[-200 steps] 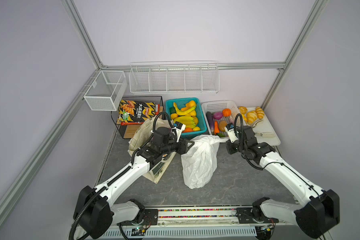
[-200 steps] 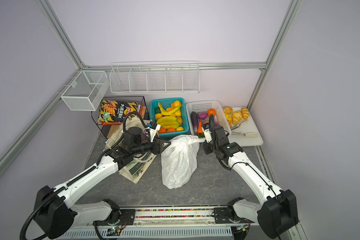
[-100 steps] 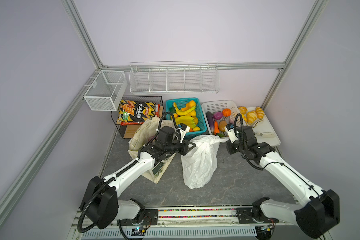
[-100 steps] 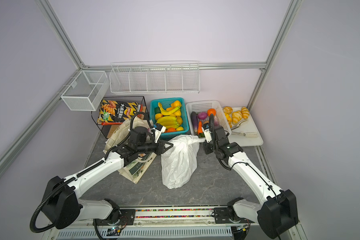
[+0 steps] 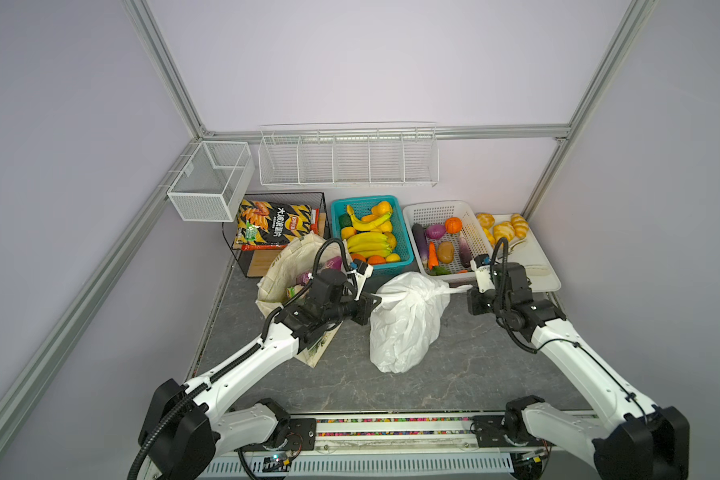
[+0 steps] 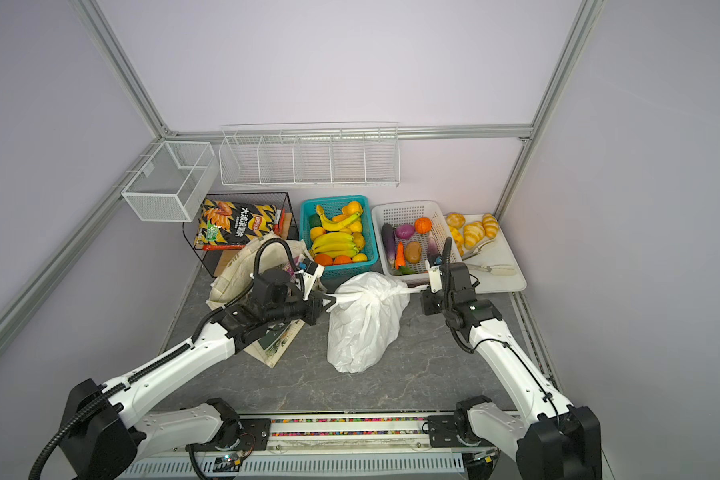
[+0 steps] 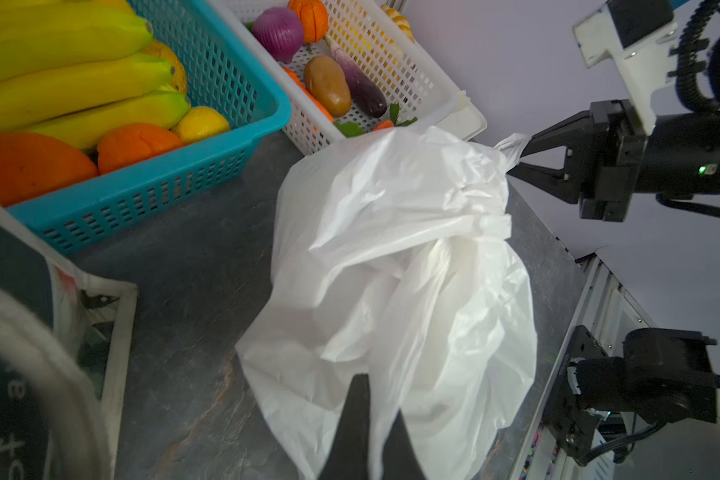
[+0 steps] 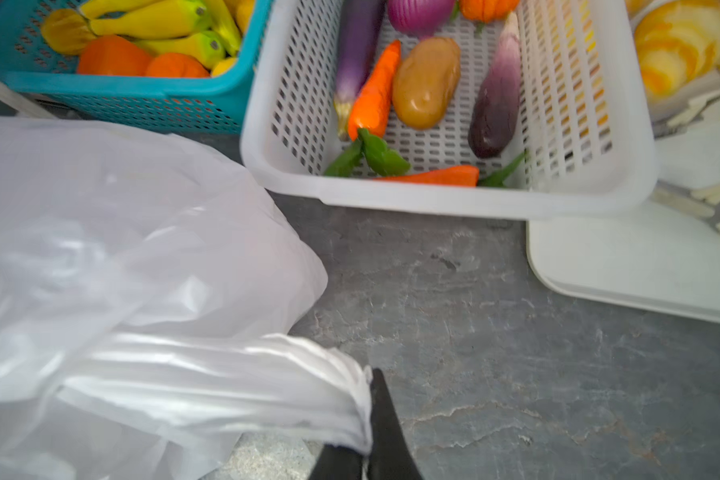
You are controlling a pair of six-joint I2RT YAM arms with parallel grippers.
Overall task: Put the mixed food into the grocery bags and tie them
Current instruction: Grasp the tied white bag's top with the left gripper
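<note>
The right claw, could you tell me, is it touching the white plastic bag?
Touching. The left wrist view shows the right claw shut on the white plastic bag, at its bunched handle.

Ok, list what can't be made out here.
- Contents of the white plastic bag: opaque film hides them in every view.
- Inside of the canvas tote: the left arm covers part of it in both top views.
- Lettering on the tote, left wrist view: blurred, cut by the edge.
</note>
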